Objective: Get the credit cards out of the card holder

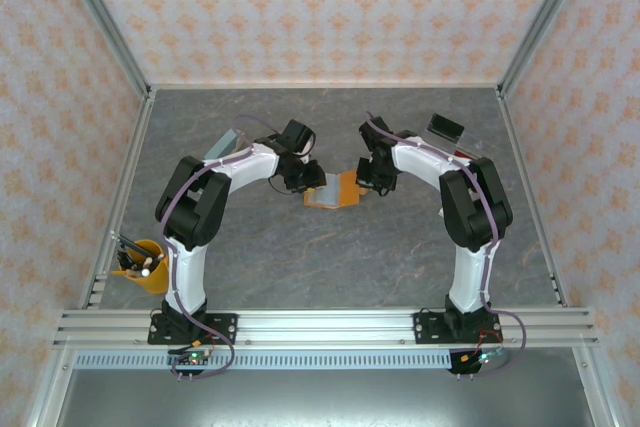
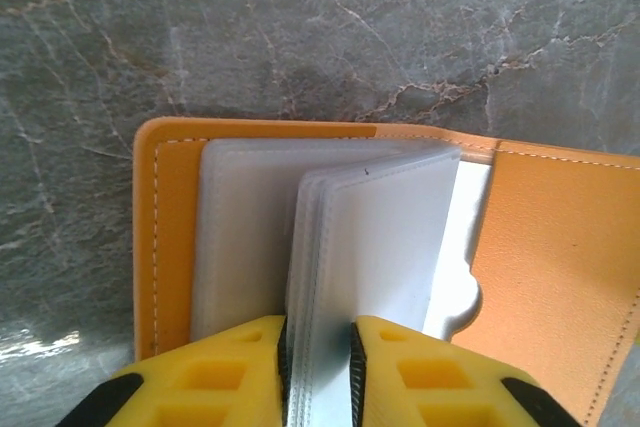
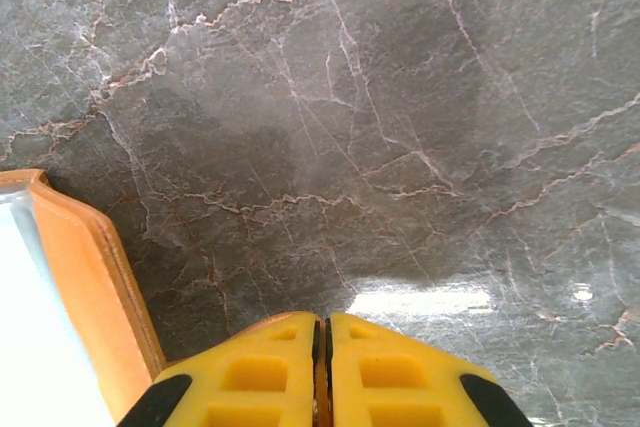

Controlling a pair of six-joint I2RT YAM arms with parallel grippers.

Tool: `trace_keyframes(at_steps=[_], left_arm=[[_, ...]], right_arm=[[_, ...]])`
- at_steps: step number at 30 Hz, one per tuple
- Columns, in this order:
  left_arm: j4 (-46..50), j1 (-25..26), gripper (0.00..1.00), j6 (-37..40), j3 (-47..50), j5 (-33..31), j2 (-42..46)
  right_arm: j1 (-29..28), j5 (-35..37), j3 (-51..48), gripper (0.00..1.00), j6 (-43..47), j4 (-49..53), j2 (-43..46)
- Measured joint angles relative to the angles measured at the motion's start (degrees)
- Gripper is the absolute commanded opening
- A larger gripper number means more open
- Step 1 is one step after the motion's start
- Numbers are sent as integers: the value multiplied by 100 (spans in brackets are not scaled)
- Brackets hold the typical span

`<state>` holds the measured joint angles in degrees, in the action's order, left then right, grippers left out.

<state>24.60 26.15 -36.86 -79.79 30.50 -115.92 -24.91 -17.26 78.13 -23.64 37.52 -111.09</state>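
The orange card holder [image 1: 338, 191] lies open on the grey marble table between my two grippers. In the left wrist view its cover [image 2: 560, 267] is spread flat and a stack of greyish see-through pockets [image 2: 375, 237] stands up from the spine. My left gripper [image 2: 318, 352] is closing on that stack, one yellow finger [image 2: 225, 377] on each side. My right gripper [image 3: 321, 347] is shut on a thin orange edge of the card holder; more of the cover [image 3: 95, 292] shows at the left. The credit cards are hidden.
An orange cup of pens [image 1: 140, 265] stands at the near left edge. A long pale-blue box [image 1: 222, 144] lies behind the left arm, and a black block [image 1: 445, 127] behind the right arm. Metal frame posts and patterned walls close in the table.
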Motion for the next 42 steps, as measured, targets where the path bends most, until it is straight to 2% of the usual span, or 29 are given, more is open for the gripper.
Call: trace_keyframes(at_steps=[5, 9, 13, 18, 22, 30, 37, 39, 42], left_arm=[[-42, -39, 5, 103, 0, 234, 109], [107, -31, 2, 254, 20, 186, 391], [619, -26, 1, 452, 160, -144, 796], [992, -26, 3, 599, 345, -417, 1252], [1051, -26, 4, 612, 350, -417, 1318], [1143, 26, 4, 612, 212, -481, 1073], [1484, 166, 4, 612, -136, -859, 758], [1572, 219, 8, 612, -245, -944, 730], [1644, 313, 20, 636, -400, -1023, 682]], right_arm=[[37, -249, 0, 9, 76, -20, 0], [0, -619, -2, 12, 146, -144, 0], [-146, -855, -22, 22, 179, -234, 15], [-238, -769, -177, 36, 85, -243, 319], [-232, -649, -225, 42, -7, -282, 807], [-308, -619, -343, 43, -57, -553, 1268], [-470, -682, -581, 43, -186, -859, 1353], [-468, -699, -586, 43, -227, -946, 1410], [-468, -728, -623, 42, -299, -1126, 1502]])
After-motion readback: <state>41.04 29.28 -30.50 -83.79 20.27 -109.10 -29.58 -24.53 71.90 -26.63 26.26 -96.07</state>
